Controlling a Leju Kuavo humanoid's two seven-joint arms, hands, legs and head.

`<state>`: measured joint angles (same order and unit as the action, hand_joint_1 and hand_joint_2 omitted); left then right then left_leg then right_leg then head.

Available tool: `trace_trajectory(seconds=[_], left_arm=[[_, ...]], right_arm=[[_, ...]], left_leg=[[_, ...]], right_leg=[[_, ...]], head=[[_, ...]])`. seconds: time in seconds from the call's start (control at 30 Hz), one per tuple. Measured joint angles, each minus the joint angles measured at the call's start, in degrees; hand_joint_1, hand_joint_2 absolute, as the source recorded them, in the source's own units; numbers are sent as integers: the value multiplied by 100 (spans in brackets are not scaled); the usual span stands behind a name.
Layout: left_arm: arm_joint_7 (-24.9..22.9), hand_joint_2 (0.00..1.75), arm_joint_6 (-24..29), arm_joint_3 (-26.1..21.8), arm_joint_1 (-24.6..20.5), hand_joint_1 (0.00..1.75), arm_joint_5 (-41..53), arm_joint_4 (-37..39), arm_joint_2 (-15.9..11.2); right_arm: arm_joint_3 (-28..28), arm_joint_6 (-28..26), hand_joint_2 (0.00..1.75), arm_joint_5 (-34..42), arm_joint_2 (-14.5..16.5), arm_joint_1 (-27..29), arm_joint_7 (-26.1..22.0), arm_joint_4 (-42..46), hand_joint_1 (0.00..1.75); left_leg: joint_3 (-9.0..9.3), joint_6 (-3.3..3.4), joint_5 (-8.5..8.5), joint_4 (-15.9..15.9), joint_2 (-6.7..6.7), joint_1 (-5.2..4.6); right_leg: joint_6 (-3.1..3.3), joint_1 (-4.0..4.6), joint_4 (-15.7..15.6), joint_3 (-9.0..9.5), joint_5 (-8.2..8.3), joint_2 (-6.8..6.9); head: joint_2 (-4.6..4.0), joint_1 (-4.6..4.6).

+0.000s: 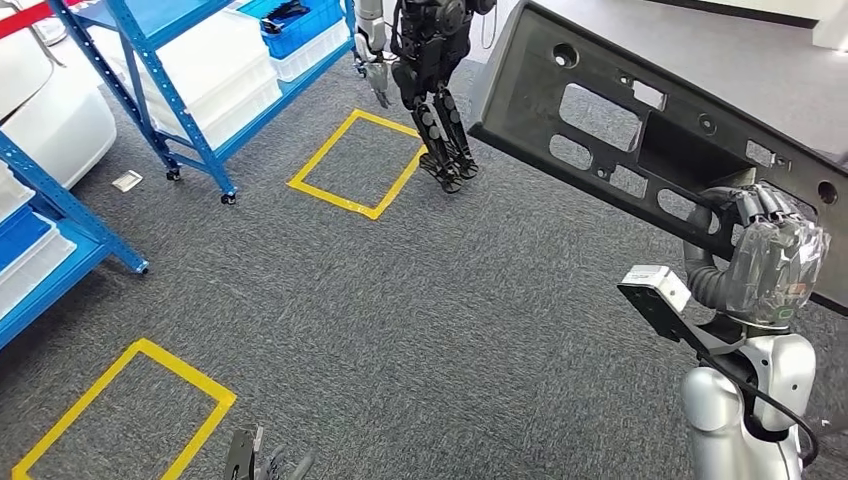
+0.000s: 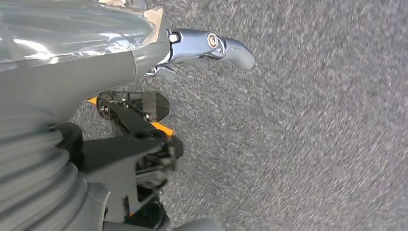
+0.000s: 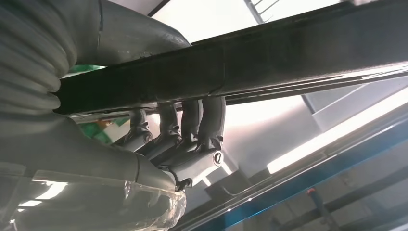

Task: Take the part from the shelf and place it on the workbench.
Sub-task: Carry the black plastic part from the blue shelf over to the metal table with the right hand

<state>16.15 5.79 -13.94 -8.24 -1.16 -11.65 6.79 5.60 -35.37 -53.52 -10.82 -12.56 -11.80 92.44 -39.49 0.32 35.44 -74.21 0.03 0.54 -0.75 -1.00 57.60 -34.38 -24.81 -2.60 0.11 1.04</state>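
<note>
Up high, the right hand (image 1: 765, 255) clamps its fingers (image 3: 192, 127) around the dark part (image 1: 620, 120); the left hand (image 2: 202, 48) hangs over carpet, fingers apart, holding nothing.

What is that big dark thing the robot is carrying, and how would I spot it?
Look above the grey carpet, on the right. The right hand grips a long dark plastic panel, tilted, pierced with cut-out holes; nothing else nearby is held up.
</note>
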Motion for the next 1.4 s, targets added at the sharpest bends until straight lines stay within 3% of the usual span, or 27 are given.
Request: trace_trajectory(seconds=[0.03, 0.07, 0.13, 0.2, 0.3, 0.33, 0.4, 0.47, 0.53, 0.57, 0.63, 0.67, 0.73, 0.8, 0.83, 0.9, 0.93, 1.0, 1.03, 1.07, 1.13, 1.17, 1.23, 1.27, 1.33, 1.4], left_arm=[[0, 175, 0, -1, 0, 0, -1, 0, 0], [0, 175, 0, -1, 0, 0, -1, 0, -1], [0, 175, 1, -2, -1, 0, -1, 0, -15], [-1, 175, 5, -1, -4, 0, 8, 0, -37], [-2, 175, 11, -1, -24, 0, 32, -2, -39], [-2, 175, 12, -1, -32, 0, 43, -2, -37], [-5, 175, 10, -3, -43, 0, 64, -2, -34], [-24, 175, 6, -3, -47, 0, 80, -2, -27], [-53, 175, 9, -2, -48, 0, 93, -2, -21], [-65, 175, 15, -2, -49, 0, 99, -2, -20], [-76, 175, 26, -3, -56, 0, 103, -2, -19], [-79, 175, 36, -3, -63, 0, 102, -3, -30], [-77, 175, 53, -4, -77, 0, 92, -4, -40], [-73, 175, 64, -4, -87, 0, 82, -4, -36], [-71, 175, 67, -4, -92, 0, 80, -4, -37], [-68, 175, 72, -4, -95, 0, 79, -4, -36], [-67, 175, 75, -4, -90, 0, 79, -4, -36], [-67, 175, 80, -5, -74, 0, 75, -3, -36], [-68, 175, 84, -7, -69, 0, 71, -2, -35], [-68, 175, 88, -9, -67, 0, 64, -2, -34], [-64, 175, 97, -19, -66, 0, 49, -2, -36], [-62, 175, 101, -28, -67, 0, 43, -2, -44], [-56, 175, 103, -44, -65, 0, 38, -2, -57], [-55, 175, 104, -50, -65, 0, 36, -2, -62], [-51, 175, 106, -57, -72, 0, 30, -2, -60], [-48, 175, 104, -66, -74, 0, 27, -2, -55]], right_arm=[[-4, -1, 175, -1, -6, -1, 0, -20, 175], [-10, -1, 175, -2, -13, -5, 0, -36, 175], [-26, -2, 175, -34, -21, -29, 9, -57, 175], [-38, 1, 175, -111, -50, -94, 50, -100, 175], [-70, 40, 175, -199, -156, -252, 122, -198, 175], [-84, 58, 175, -217, -199, -317, 138, -238, 175], [-115, 107, 175, -254, -286, -540, 170, -361, 175], [-158, 164, 175, -287, -367, -809, 210, -541, 175], [-208, 220, 175, -297, -449, -1010, 229, -748, 175], [-230, 249, 175, -297, -500, -1108, 231, -855, 175], [-252, 292, 175, -299, -590, -1322, 218, -1058, 175], [-256, 314, 175, -302, -626, -1450, 207, -1175, 175], [-252, 359, 175, -318, -682, -1692, 187, -1418, 175], [-235, 404, 175, -350, -742, -1917, 187, -1659, 175], [-223, 422, 175, -369, -779, -2030, 194, -1774, 175], [-196, 449, 175, -388, -839, -2252, 215, -1974, 175], [-179, 461, 175, -391, -857, -2349, 227, -2068, 175], [-140, 487, 175, -393, -874, -2505, 238, -2248, 175], [-118, 494, 175, -399, -880, -2560, 240, -2333, 175], [-94, 498, 175, -406, -886, -2611, 242, -2414, 175], [-50, 496, 175, -421, -899, -2706, 244, -2552, 175], [-32, 491, 175, -423, -907, -2744, 244, -2603, 175], [-4, 480, 175, -425, -921, -2803, 244, -2683, 175], [9, 475, 175, -424, -933, -2817, 243, -2718, 175], [36, 470, 175, -422, -982, -2828, 238, -2769, 175], [58, 466, 175, -418, -1037, -2860, 234, -2807, 175]], left_leg=[[27, 48, -132, 106, -19, -16], [162, 108, -349, 420, -66, -40], [546, 243, -755, 1229, -306, -93], [742, 329, -878, 1633, -468, -132], [781, 377, -905, 1741, -336, -165], [813, 375, -949, 1815, -275, -157], [872, 376, -1034, 1961, -135, -138], [884, 384, -1067, 2015, 29, -138], [863, 371, -1057, 1998, 191, -139], [853, 353, -1045, 1980, 270, -133], [835, 286, -993, 1900, 400, -116], [816, 239, -953, 1843, 458, -121], [776, 170, -883, 1737, 554, -147], [756, 145, -858, 1695, 640, -148], [743, 126, -828, 1665, 597, -130], [602, 75, -599, 1352, 326, -83], [451, 53, -405, 1021, 160, -63], [54, 58, -63, 227, 26, -53], [-81, 82, -19, -9, 6, -55], [-113, 120, -92, -29, -15, -63], [159, 220, -501, 581, -135, -99], [364, 271, -683, 998, -286, -116], [622, 348, -857, 1521, -488, -150], [654, 371, -851, 1586, -505, -164], [692, 401, -917, 1689, -353, -180], [753, 418, -1024, 1857, -195, -164]], right_leg=[[6, 17, 0, 0, 4, -71], [10, 29, 0, 7, 7, -145], [5, 33, -2, 22, 13, -279], [-29, 1, -6, 0, 37, -407], [-130, -34, -62, -44, 104, -588], [-142, -27, -50, -69, 105, -549], [-119, 4, 268, -253, -57, -227], [-105, 6, 976, -611, -363, 108], [-173, -35, 1474, -850, -507, 194], [-236, -61, 1429, -815, -459, 225], [-370, -107, 698, -418, -194, 376], [-404, -103, 345, -212, -83, 476], [-345, -87, 32, -43, -10, 554], [-232, -77, 64, -83, 6, 432], [-193, -77, 68, -102, 18, 375], [-125, -87, 64, -123, 47, 271], [-101, -81, 63, -134, 57, 219], [-66, -44, 64, -162, 76, 97], [-50, -22, 64, -172, 86, 29], [-36, -3, 64, -179, 96, -43], [-19, 9, 64, -180, 113, -188], [-21, 6, 63, -181, 124, -255], [-53, -23, 54, -197, 153, -371], [-88, -43, 41, -212, 175, -432], [-152, -66, 11, -252, 218, -494], [-154, -43, 221, -390, 97, -224]], head=[[0, -2], [0, -1], [0, -8], [0, 5], [0, 31], [0, 29], [0, 10], [0, -10], [0, -20], [0, -23], [0, -27], [0, -33], [0, -27], [0, -7], [0, 6], [0, 23], [0, 34], [0, 45], [0, 45], [0, 44], [0, 43], [0, 38], [0, 42], [0, 49], [0, 73], [0, 56]])
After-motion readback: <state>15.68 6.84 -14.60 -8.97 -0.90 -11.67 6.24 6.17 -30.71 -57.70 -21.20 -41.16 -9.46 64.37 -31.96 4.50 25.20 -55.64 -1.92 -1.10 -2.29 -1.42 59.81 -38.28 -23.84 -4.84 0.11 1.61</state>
